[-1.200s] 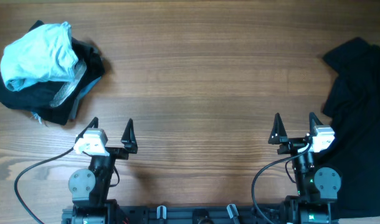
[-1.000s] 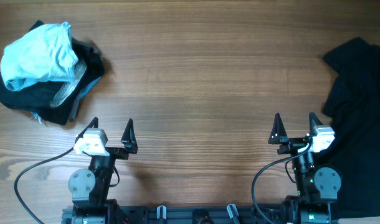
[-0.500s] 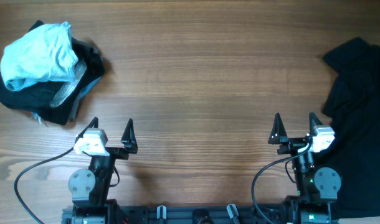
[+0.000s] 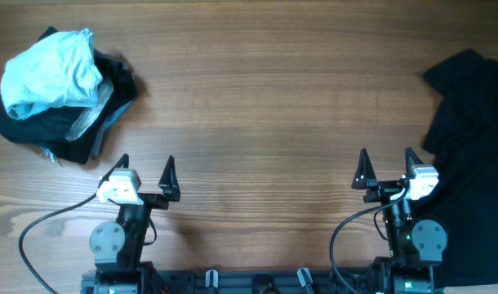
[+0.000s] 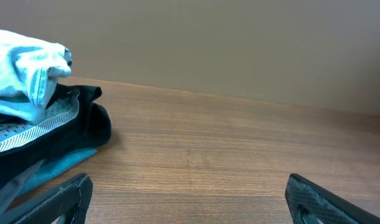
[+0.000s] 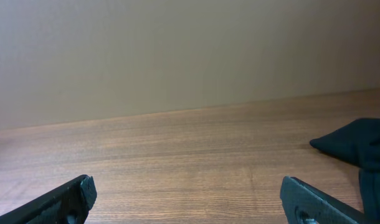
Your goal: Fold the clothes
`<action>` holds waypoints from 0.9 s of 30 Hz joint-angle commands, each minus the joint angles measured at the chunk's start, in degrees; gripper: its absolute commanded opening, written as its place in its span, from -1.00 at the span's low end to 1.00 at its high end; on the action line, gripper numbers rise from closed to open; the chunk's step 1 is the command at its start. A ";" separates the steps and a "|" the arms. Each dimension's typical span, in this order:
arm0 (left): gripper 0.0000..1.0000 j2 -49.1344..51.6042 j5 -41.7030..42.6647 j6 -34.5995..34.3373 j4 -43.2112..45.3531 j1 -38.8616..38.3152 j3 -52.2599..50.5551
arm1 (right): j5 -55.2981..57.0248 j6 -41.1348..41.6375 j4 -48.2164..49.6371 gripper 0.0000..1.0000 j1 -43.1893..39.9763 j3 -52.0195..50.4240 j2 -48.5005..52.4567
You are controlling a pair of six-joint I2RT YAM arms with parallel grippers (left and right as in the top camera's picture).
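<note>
You are looking at a wooden tabletop with both arms parked along its near edge. Your left end effector is sitting at 7 o'clock with its fingers standing wide apart and only bare wood showing between them. Your right end effector is sitting at 5 o'clock, likewise spread wide and gripping nothing. The clothes are lying in two places. A crumpled pile is resting at 10 o'clock: a light blue garment is lying bunched on top of dark garments, just beside the left end effector. A black garment is lying spread at 3 o'clock, running off the right edge and down towards 5 o'clock, just beside the right arm, with its fingers not touching it.
</note>
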 commanded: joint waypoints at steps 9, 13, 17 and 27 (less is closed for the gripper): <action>1.00 -0.37 0.28 0.33 -0.04 0.33 -0.35 | -0.90 0.74 0.26 0.99 -0.28 -0.07 -0.35; 1.00 -0.37 0.28 0.33 -0.04 0.33 -0.35 | -0.70 0.76 4.50 0.99 -0.28 -0.07 -0.35; 1.00 -0.37 0.28 0.33 0.00 0.33 -0.35 | -0.02 0.63 3.82 0.99 -0.28 -0.07 -0.35; 1.00 0.59 3.48 0.92 5.35 0.37 8.39 | -8.96 0.81 6.32 0.99 -0.28 8.20 2.86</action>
